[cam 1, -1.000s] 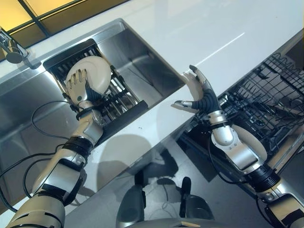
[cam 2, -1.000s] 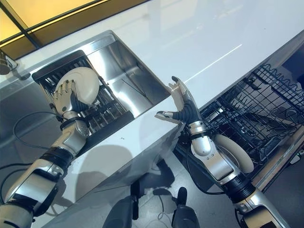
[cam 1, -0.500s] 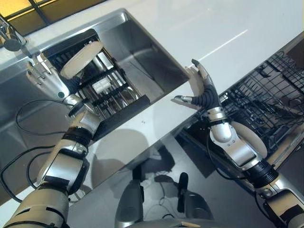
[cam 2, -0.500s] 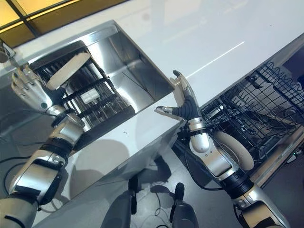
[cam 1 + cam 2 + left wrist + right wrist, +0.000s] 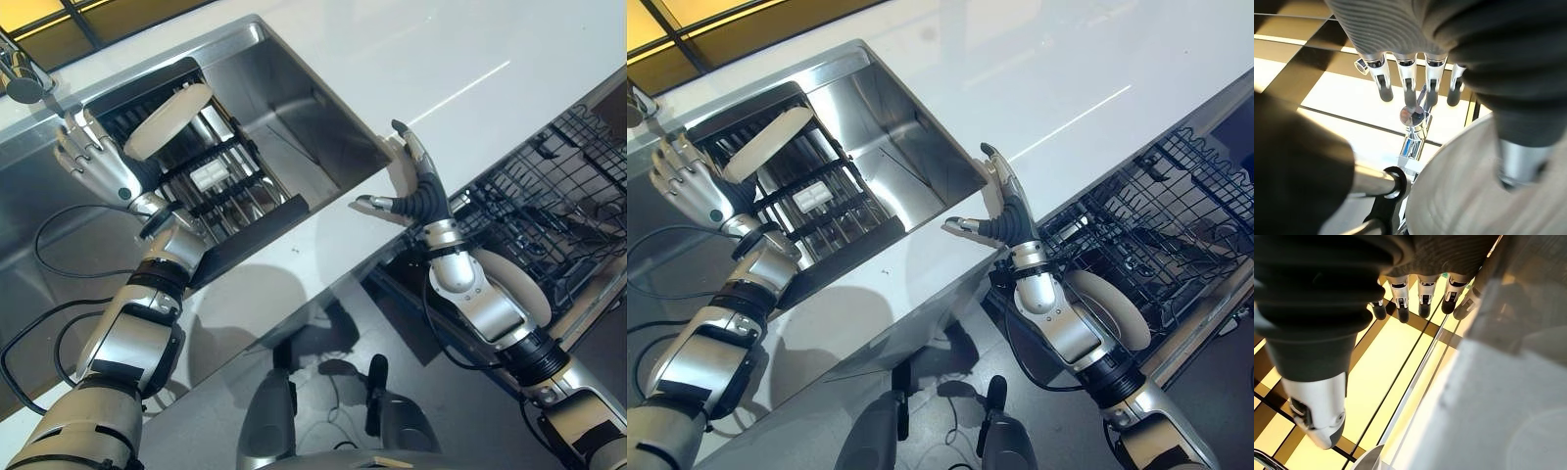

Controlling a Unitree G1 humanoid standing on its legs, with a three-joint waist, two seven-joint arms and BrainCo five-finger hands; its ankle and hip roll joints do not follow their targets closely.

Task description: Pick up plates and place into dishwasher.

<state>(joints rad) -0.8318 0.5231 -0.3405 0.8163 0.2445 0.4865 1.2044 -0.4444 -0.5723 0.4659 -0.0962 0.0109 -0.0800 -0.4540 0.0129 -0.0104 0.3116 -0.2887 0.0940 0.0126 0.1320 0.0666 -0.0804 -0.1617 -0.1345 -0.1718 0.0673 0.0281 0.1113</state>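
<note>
Your white surface (image 5: 470,59) carries a steel sink (image 5: 294,108). The cream round plate (image 5: 168,108) now leans in the black rack (image 5: 230,186) at 10 o'clock, released: left robot hand (image 5: 93,162) spread beside it, right robot hand (image 5: 416,186) spread, empty. Regrasp needed.

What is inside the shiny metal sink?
A black dish rack sits inside the steel sink, holding one cream round plate leaning on edge and a small white object between its bars. The sink floor under the rack is hidden.

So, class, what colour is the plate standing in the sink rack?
The plate is cream, an off-white; the left eye view shows it best.
</note>
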